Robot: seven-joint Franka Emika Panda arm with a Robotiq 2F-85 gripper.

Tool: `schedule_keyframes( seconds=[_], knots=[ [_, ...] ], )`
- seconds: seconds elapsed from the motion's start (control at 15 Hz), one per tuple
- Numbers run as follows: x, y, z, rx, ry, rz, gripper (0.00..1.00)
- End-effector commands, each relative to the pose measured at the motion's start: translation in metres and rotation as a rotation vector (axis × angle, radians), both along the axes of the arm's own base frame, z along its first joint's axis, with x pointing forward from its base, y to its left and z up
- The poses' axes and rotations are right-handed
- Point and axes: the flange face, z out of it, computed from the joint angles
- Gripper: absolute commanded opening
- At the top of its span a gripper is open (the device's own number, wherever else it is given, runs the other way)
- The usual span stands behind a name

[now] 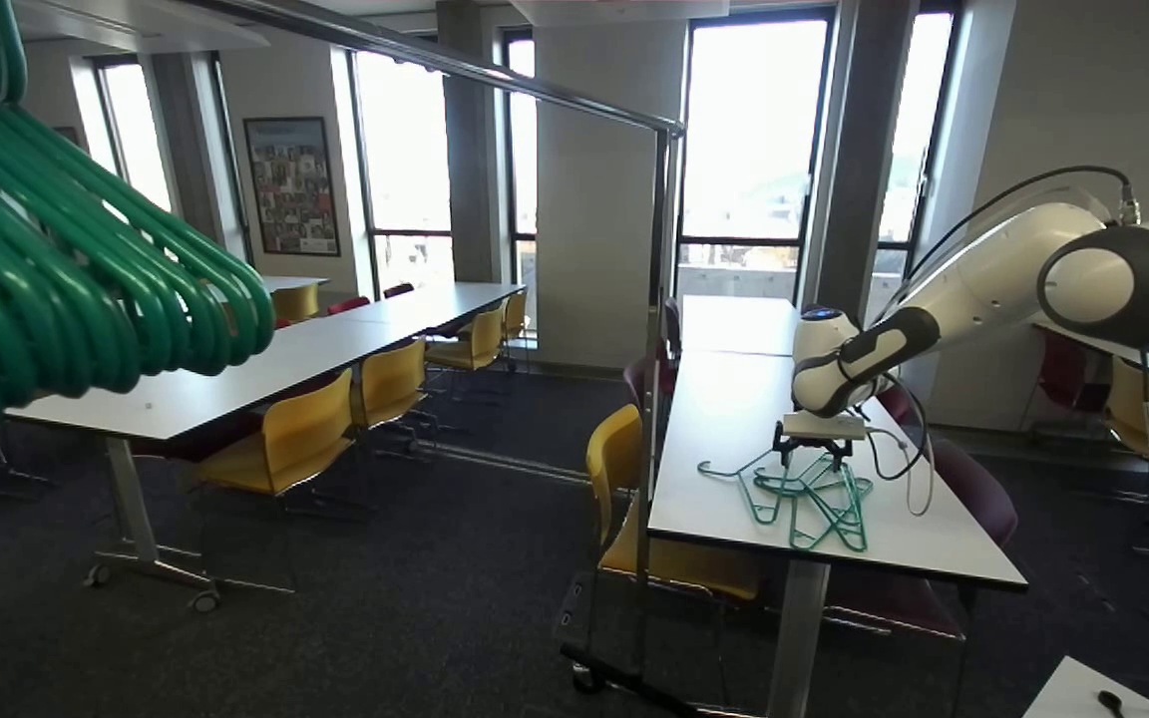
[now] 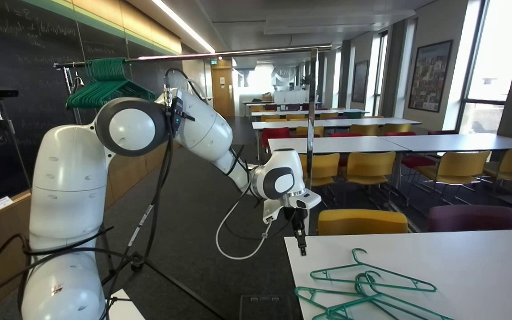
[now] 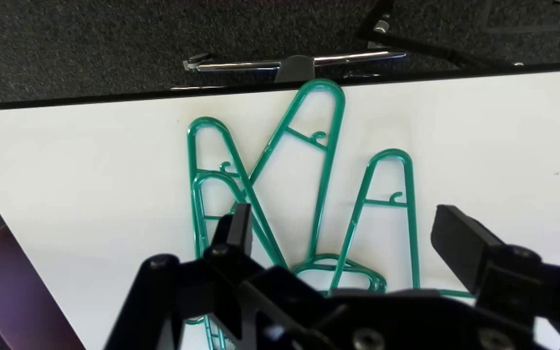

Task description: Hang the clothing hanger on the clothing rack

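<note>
Several green hangers lie overlapping on a white table. One hanger (image 1: 766, 522) lies at the pile's edge; a hanger also shows in an exterior view (image 2: 336, 268). In the wrist view, a hanger's narrow end (image 3: 411, 223) lies between the fingers, touching neither. My gripper (image 1: 814, 462) points down over the pile, open and empty; it also shows in an exterior view (image 2: 302, 251) and the wrist view (image 3: 342, 218). The clothing rack (image 1: 574, 98) is a silver frame; its top bar also shows in an exterior view (image 2: 247, 52). The hooks are partly hidden by the gripper in the wrist view.
A dense row of green hangers (image 2: 109, 84) hangs at one end of the rack; they loom large in an exterior view (image 1: 86, 269). The table (image 1: 694, 399) has a yellow chair (image 1: 619, 459) and a purple chair (image 3: 22, 296) beside it. The rack's upright (image 2: 311, 115) stands near the table.
</note>
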Motion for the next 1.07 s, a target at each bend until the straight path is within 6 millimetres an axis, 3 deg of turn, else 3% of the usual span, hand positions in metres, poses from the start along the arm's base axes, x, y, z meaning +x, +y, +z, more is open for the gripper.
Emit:
schedule_keyframes(
  seconds=[0.0, 0.27, 0.33, 0.47, 0.67, 1.0],
  knots=[
    [0.003, -0.002, 0.000, 0.000, -0.003, -0.002, 1.00],
    [0.006, -0.002, -0.001, -0.001, -0.003, -0.002, 1.00],
    [0.004, 0.007, 0.005, -0.030, -0.043, 0.027, 1.00],
    [0.015, 0.018, 0.013, -0.087, -0.127, 0.073, 1.00],
    [0.040, 0.020, 0.014, -0.029, -0.161, 0.011, 1.00],
    [0.066, -0.005, -0.012, 0.174, -0.092, -0.159, 1.00]
  ],
)
